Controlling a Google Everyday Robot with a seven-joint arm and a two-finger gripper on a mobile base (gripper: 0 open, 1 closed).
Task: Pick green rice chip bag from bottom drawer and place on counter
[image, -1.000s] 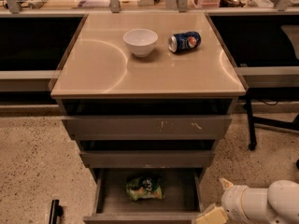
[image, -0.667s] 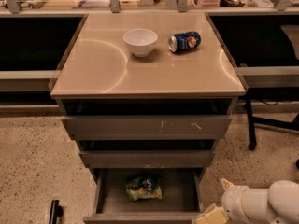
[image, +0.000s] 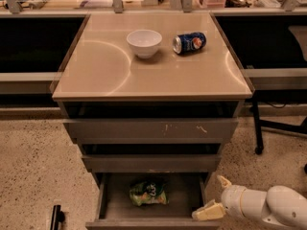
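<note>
The green rice chip bag point(image: 148, 192) lies flat inside the open bottom drawer point(image: 114, 209), near its middle. The drawer is pulled out below two shallower closed drawers. The counter point(image: 158, 75) is a glossy beige top above the drawers. My gripper point(image: 215, 197) is at the lower right, beside the drawer's right front corner and to the right of the bag. Its two pale fingers are spread apart and hold nothing. One fingertip point(image: 209, 212) rests near the drawer's front right edge.
A white bowl point(image: 144, 42) and a blue soda can point(image: 189, 42) lying on its side are at the back of the counter. A chair leg with a caster point(image: 259, 150) stands on the speckled floor to the right. A dark object point(image: 56, 216) lies on the floor at the lower left.
</note>
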